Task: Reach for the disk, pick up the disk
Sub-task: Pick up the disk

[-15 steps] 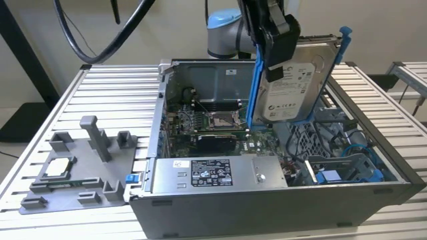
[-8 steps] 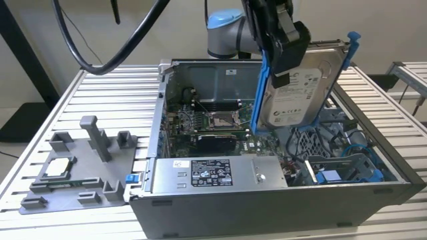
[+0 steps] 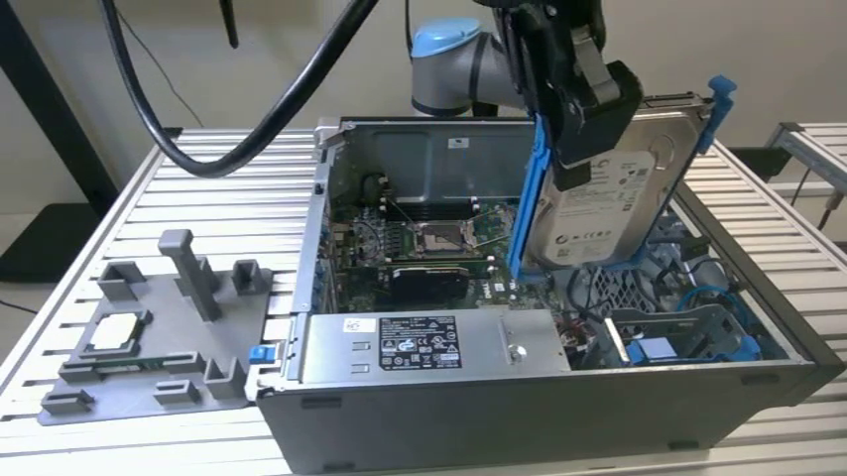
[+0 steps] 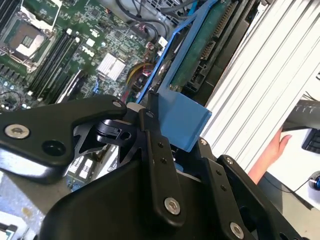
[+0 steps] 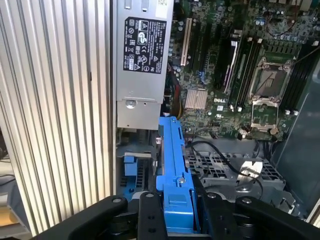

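The disk (image 3: 622, 198) is a silver-grey hard drive with a white label in a blue bracket (image 3: 534, 188). It hangs tilted on edge above the open computer case (image 3: 530, 407), clear of the case floor. My black gripper (image 3: 582, 149) is shut on the disk's upper part. In the first wrist view the blue bracket (image 5: 172, 165) runs out from between the black fingers (image 5: 150, 212). In the second wrist view the bracket's end (image 4: 182, 120) sits clamped at the fingers (image 4: 152, 135), with the disk's green circuit side (image 4: 200, 55) beyond.
Below lie the motherboard (image 3: 423, 243), the power supply (image 3: 423, 347) and a blue bay piece (image 3: 662, 352) with cables. A grey fixture (image 3: 159, 337) holding a small chip (image 3: 113, 330) sits on the slatted table (image 3: 225, 208) at the exterior view's left. A person's hand (image 4: 270, 155) shows beyond the table.
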Controlling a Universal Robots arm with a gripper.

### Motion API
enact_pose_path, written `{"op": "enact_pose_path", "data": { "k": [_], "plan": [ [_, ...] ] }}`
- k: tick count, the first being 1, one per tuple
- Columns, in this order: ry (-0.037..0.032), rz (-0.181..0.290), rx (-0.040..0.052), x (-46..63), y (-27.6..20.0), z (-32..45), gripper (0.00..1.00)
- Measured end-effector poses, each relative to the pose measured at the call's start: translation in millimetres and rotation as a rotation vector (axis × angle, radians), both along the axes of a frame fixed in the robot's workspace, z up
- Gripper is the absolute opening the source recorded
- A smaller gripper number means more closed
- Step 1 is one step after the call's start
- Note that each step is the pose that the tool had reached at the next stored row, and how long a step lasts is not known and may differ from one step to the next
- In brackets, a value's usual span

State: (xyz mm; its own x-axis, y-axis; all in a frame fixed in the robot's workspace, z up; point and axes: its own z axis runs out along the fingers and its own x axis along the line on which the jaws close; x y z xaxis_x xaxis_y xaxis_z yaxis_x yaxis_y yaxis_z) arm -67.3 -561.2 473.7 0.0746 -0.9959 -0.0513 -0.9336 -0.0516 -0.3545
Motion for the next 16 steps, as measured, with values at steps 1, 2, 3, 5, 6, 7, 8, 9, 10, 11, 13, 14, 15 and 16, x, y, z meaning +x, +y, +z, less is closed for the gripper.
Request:
{"op": "enact_pose_path", "data": {
  "k": [1,2,3,5,6,7,8,9,10,11,13,14,15,16],
  "plan": [
    [0.0000,0.000,0.0000,1.2,-1.9,-0.5,0.00],
    [0.0000,0.000,0.0000,2.3,-3.7,-0.9,0.00],
    [0.0000,0.000,0.0001,3.4,-5.5,-1.3,0.00],
    [0.0000,0.000,0.0000,5.8,-9.2,-2.2,0.00],
    [0.0000,0.000,0.0000,7.4,-10.9,-2.7,0.00],
    [0.0000,0.000,0.0000,9.2,-12.6,-3.2,0.00],
    [0.0000,0.000,0.0000,11.0,-14.1,-3.6,0.00],
    [0.0000,0.000,0.0001,13.0,-15.8,-4.1,0.00],
    [0.0000,0.000,0.0000,14.9,-17.4,-4.5,0.00],
    [0.0000,0.000,-0.0001,16.9,-18.9,-4.9,0.00],
    [0.0000,0.000,0.0000,20.8,-22.1,-5.8,0.00],
    [0.0000,0.000,-0.0001,22.8,-23.7,-6.2,0.00],
    [0.0000,0.000,0.0000,24.6,-25.3,-6.7,0.00],
    [0.0000,0.000,0.0000,26.6,-27.0,-7.2,0.00]
  ]
}}
